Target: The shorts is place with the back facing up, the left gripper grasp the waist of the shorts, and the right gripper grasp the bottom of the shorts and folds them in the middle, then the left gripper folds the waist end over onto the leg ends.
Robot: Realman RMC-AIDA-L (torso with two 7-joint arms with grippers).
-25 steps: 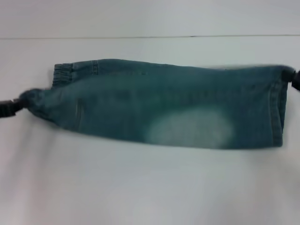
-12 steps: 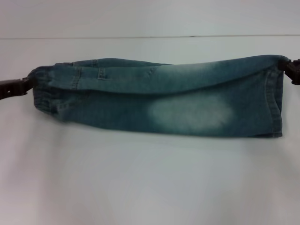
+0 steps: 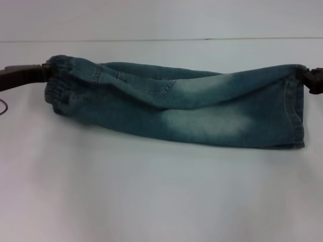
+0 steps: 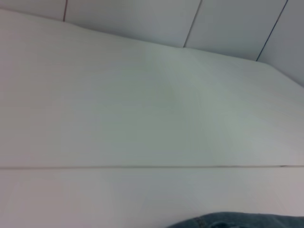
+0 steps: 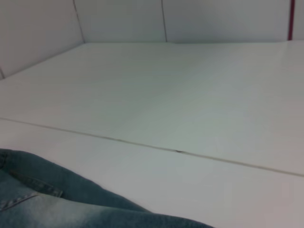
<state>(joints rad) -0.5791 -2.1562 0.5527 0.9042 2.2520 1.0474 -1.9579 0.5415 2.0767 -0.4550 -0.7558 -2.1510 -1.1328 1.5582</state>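
I have the faded blue-green denim shorts stretched lengthwise across the white desk, already doubled along the middle. My left end effector, a black claw, is clamped on the ruffled elastic waist at far left; the right end effector pinches the flat stitched hem at far right (its fingers barely show). My worry: uneven tension could pull the denim free or skew the fold.
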